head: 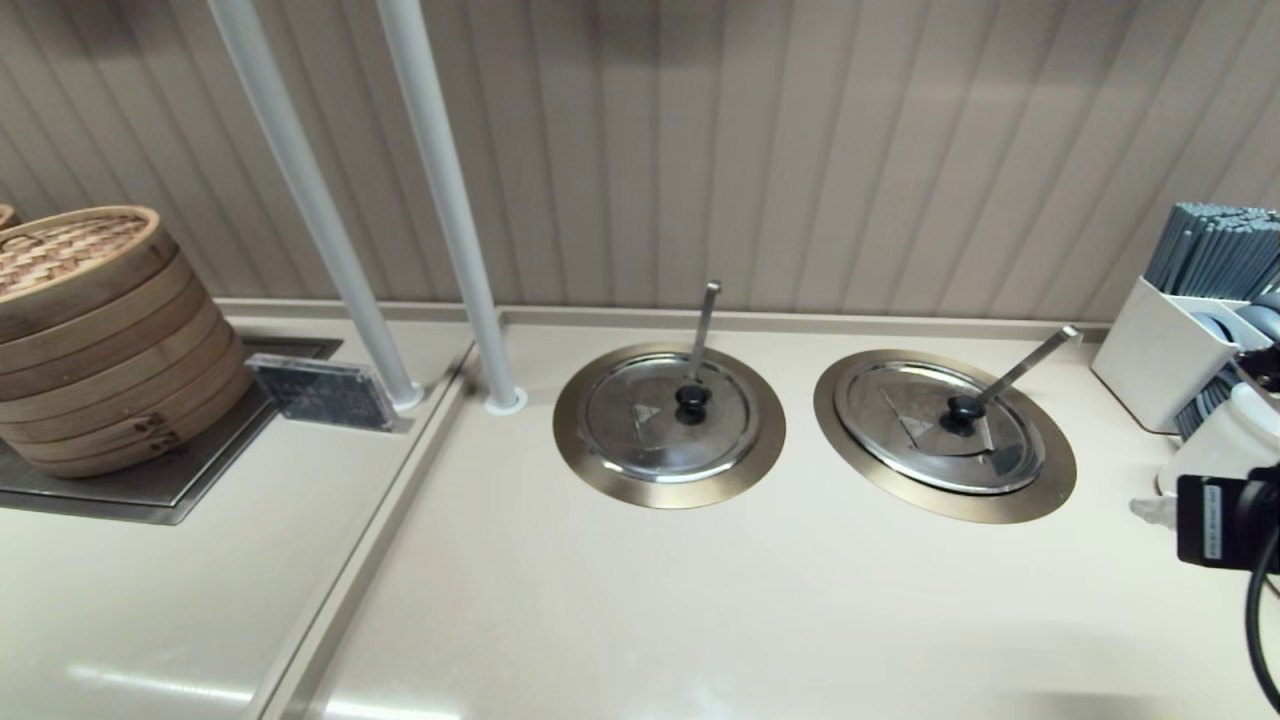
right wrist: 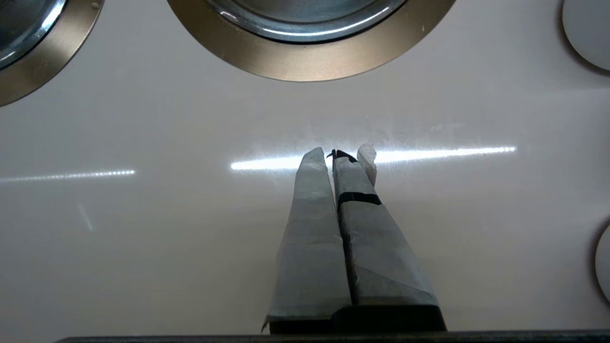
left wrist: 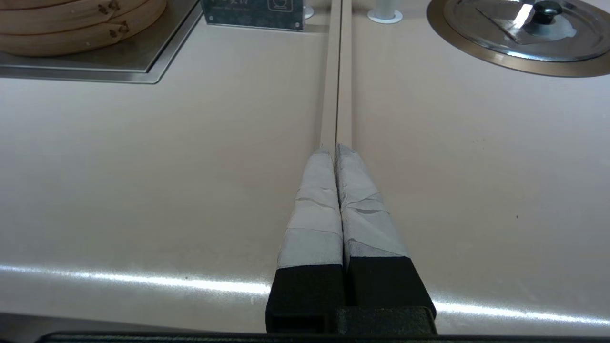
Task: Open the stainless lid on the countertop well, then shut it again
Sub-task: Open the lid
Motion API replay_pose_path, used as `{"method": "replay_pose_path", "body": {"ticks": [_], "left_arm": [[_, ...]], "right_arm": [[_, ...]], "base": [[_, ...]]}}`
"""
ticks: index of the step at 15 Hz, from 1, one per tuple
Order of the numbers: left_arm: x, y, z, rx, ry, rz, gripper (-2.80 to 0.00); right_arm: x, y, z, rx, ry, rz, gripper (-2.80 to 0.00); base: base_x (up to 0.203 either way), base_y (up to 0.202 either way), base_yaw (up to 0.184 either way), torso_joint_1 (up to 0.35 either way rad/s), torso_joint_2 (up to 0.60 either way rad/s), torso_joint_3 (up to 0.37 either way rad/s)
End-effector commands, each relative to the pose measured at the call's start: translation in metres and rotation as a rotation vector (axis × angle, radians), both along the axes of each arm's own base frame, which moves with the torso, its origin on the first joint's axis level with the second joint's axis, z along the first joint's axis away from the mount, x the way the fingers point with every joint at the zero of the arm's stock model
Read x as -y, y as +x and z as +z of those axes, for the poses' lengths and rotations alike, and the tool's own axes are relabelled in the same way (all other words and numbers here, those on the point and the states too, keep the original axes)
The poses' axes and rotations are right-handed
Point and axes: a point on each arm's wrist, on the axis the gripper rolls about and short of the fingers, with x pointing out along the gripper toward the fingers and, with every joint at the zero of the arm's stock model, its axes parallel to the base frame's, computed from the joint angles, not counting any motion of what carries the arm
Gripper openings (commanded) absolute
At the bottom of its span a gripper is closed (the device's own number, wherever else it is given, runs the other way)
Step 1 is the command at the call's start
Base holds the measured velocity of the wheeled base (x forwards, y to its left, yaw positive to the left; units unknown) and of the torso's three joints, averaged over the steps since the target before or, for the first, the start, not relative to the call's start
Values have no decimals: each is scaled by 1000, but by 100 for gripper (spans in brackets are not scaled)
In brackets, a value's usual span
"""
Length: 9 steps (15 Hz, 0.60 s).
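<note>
The stainless lid (head: 925, 435) lies flat and closed on the countertop well, whose brass ring (head: 1040, 495) sits at the right of the counter. Its black knob (head: 965, 408) stands at the lid's middle, and a broad slanted ladle handle (head: 1030, 362) sticks out to the back right. In the right wrist view the same ring (right wrist: 310, 62) and the lid's edge (right wrist: 305, 19) lie ahead of my right gripper (right wrist: 336, 155), which is shut and empty above bare counter. My left gripper (left wrist: 333, 148) is shut and empty over the counter seam, far to the left of the well.
A second brass-ringed well with its lid (head: 640, 420) and thin upright ladle handle (head: 704, 325) lies left of the task well. Bamboo steamers (head: 90, 330), a small placard (head: 320, 390) and two white poles (head: 440, 200) stand at the left. A chopstick holder (head: 1170, 350) and white bottle (head: 1225, 435) stand at the right.
</note>
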Motion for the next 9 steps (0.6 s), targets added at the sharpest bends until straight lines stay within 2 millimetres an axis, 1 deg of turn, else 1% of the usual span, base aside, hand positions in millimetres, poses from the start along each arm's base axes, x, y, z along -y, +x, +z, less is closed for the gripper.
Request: {"method": "replay_pose_path", "body": {"ticks": [1, 3, 5, 7, 9], "left_arm": [[0, 0, 0, 0, 0, 0, -280], [0, 0, 0, 1, -1, 0, -280], [0, 0, 0, -1, 0, 0, -280], [0, 0, 0, -1, 0, 0, -280], [0, 0, 0, 1, 0, 0, -280]], "right_arm": [[1, 44, -20, -21, 1, 3, -280], [3, 72, -30, 48, -2, -4, -280], [4, 91, -36, 174, -8, -4, -280], [2, 101, -47, 235, -11, 2, -280], [2, 105, -54, 227, -10, 1, -280]], "base": [[0, 0, 0, 0, 0, 0], [0, 0, 0, 0, 0, 0], [0, 0, 0, 0, 0, 0], [0, 0, 0, 0, 0, 0], [0, 0, 0, 0, 0, 0]]}}
